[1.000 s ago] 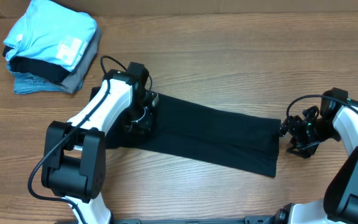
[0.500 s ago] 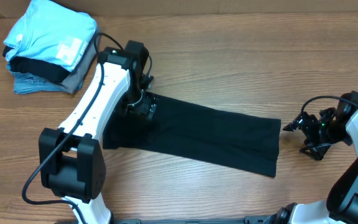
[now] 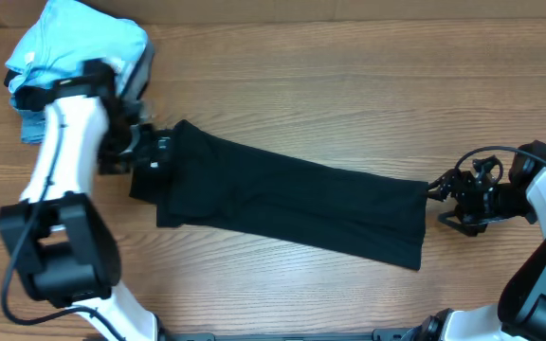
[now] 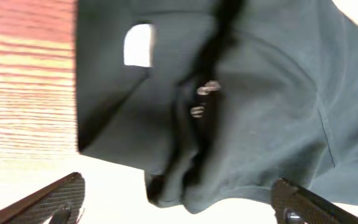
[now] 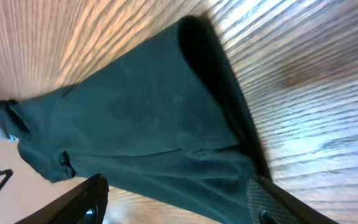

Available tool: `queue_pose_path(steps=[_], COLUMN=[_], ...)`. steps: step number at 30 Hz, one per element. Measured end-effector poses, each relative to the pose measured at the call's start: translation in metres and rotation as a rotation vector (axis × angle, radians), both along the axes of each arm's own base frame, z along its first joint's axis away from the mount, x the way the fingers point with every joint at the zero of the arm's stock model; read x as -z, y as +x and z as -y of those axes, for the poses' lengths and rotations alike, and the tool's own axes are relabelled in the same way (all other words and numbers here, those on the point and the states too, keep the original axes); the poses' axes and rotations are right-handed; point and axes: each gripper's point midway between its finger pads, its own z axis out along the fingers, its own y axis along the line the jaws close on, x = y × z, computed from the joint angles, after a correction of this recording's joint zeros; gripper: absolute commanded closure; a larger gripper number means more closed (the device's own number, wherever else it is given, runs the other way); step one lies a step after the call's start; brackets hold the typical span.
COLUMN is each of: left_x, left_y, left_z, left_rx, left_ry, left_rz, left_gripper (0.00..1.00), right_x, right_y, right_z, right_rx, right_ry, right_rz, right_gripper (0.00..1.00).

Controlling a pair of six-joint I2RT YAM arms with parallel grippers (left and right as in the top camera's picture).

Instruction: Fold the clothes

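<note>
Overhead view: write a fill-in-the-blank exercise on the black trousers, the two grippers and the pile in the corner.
1. The black trousers lie folded into a long strip on a ____ table.
2. The left gripper is at the trousers' waist end with its jaws ____.
3. The right gripper sits just off the trousers' other end, open and holding ____.
4. The stack of folded clothes has a ____ garment on top.

Missing words: wooden; open; nothing; light-blue
</note>
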Motion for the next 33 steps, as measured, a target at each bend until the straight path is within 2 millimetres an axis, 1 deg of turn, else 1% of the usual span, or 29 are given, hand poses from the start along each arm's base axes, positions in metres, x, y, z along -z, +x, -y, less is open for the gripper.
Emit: queue_pose_path(steps=[3, 4, 6, 9, 11, 12, 13, 15, 16, 18, 20, 25, 26, 29, 33], left_x=[0.000, -0.001, -0.003, -0.006, -0.007, -0.007, -0.008, -0.008, -0.008, -0.009, -0.010, -0.012, -0.012, -0.013, -0.015], left_y=[-0.006, -0.007, -0.009, -0.010, -0.009, -0.009, -0.009, -0.009, -0.009, -0.009, -0.008, -0.010, -0.012, -0.018, -0.021], left_z=[-0.013, -0.014, -0.013, -0.006, -0.003, -0.002, -0.001, 0.000, 0.001, 0.003, 0.005, 0.008, 0.009, 0.011, 0.013], left_rx=[-0.022, -0.020, -0.004, 0.020, 0.030, 0.032, 0.034, 0.042, 0.045, 0.045, 0.046, 0.044, 0.044, 0.045, 0.048], left_ry=[-0.088, -0.112, -0.149, -0.190, -0.204, -0.209, -0.215, -0.221, -0.225, -0.236, -0.248, -0.271, -0.276, -0.287, -0.295], left_rz=[0.008, 0.013, 0.019, 0.027, 0.033, 0.035, 0.038, 0.041, 0.042, 0.043, 0.048, 0.041, 0.032, 0.012, -0.003], left_gripper=[0.10, 0.10, 0.11, 0.12, 0.16, 0.19, 0.20, 0.21, 0.20, 0.21, 0.21, 0.23, 0.24, 0.24, 0.25], right_x=[0.005, 0.007, 0.010, 0.014, 0.021, 0.026, 0.031, 0.044, 0.051, 0.052, 0.052, 0.058, 0.060, 0.061, 0.055], right_y=[-0.004, -0.005, -0.003, 0.001, -0.003, -0.007, -0.011, -0.021, -0.025, -0.025, -0.023, -0.021, -0.022, -0.024, -0.031], right_z=[0.006, 0.009, 0.014, 0.020, 0.020, 0.019, 0.017, 0.012, 0.009, 0.003, -0.004, -0.028, -0.031, -0.031, -0.024], right_rx=[0.014, 0.022, 0.037, 0.053, 0.060, 0.059, 0.063, 0.061, 0.062, 0.064, 0.051, -0.043, -0.059, -0.062, -0.054], right_ry=[-0.046, -0.064, -0.094, -0.126, -0.133, -0.128, -0.120, -0.102, -0.088, -0.059, -0.037, -0.021, -0.018, -0.015, -0.036], right_rz=[-0.044, -0.054, -0.060, -0.052, -0.065, -0.082, -0.103, -0.145, -0.162, -0.146, -0.113, -0.064, -0.064, -0.074, -0.140], right_gripper=[0.09, 0.07, 0.07, 0.14, 0.23, 0.24, 0.24, 0.29, 0.30, 0.30, 0.39, 0.95, 0.96, 0.96, 0.96])
